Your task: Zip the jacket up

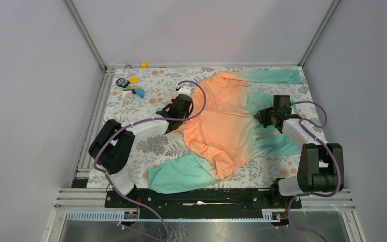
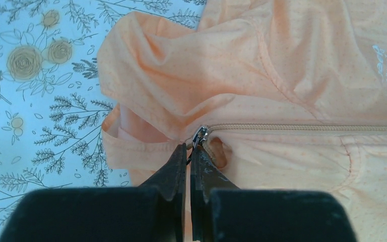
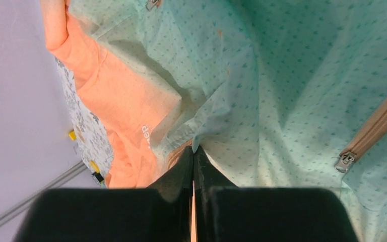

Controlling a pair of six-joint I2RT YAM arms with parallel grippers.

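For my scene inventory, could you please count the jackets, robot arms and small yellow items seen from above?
Jacket: 1
Robot arms: 2, left arm and right arm
Small yellow items: 2, one at the back edge, one on the floral cloth
Total: 5

The jacket [image 1: 227, 126], orange fading to mint-teal, lies rumpled mid-bench [image 1: 156, 146], one sleeve reaching the far right corner, zipper [image 2: 307, 127] closed.
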